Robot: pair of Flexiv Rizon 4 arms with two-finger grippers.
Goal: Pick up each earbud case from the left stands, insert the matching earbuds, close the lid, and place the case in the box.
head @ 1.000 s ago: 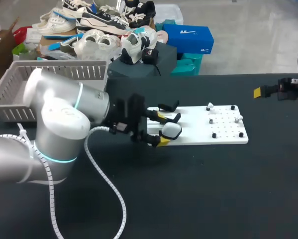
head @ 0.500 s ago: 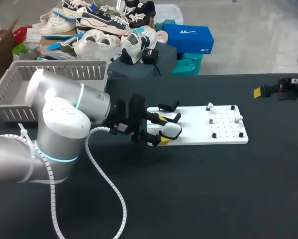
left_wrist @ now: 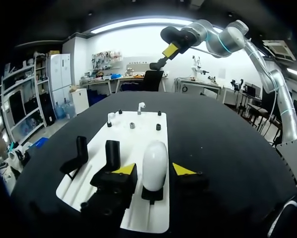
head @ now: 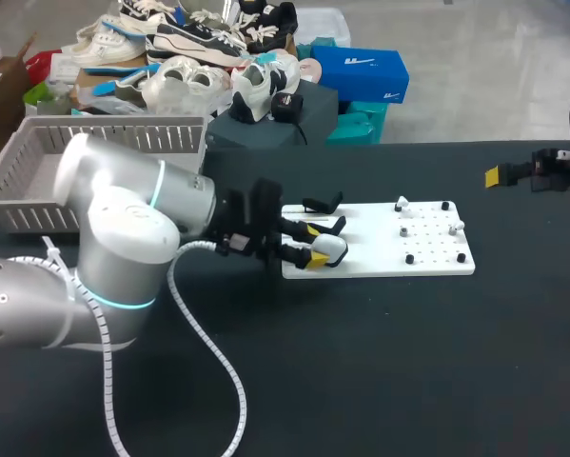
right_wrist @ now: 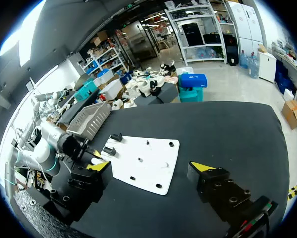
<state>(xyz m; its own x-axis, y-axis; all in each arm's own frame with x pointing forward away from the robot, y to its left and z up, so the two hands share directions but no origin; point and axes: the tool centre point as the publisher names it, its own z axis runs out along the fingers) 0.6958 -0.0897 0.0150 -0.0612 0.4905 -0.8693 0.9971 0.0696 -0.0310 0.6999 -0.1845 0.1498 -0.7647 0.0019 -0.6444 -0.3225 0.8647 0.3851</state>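
A white earbud case (left_wrist: 154, 165) stands upright on a black stand at the near end of the white board (left_wrist: 138, 129). My left gripper (left_wrist: 154, 169) straddles it, one yellow tip on each side with only narrow gaps showing, so it is open. From above, the same case (head: 330, 249) sits between the left gripper's (head: 313, 244) tips. Two empty black stands (left_wrist: 112, 152) are beside it. Small white earbuds (head: 402, 204) sit on pegs at the board's far end. My right gripper (right_wrist: 149, 168) hangs open and empty, well off to the right (head: 503, 175).
A grey mesh basket (head: 37, 162) stands at the table's back left, behind my left arm. Several black pegs (head: 410, 258) dot the right half of the board. Dark tabletop lies all around the board.
The left gripper's fingers have drawn in from wide open to close around the white case, and the arm has edged slightly towards the board. The right arm has kept still.
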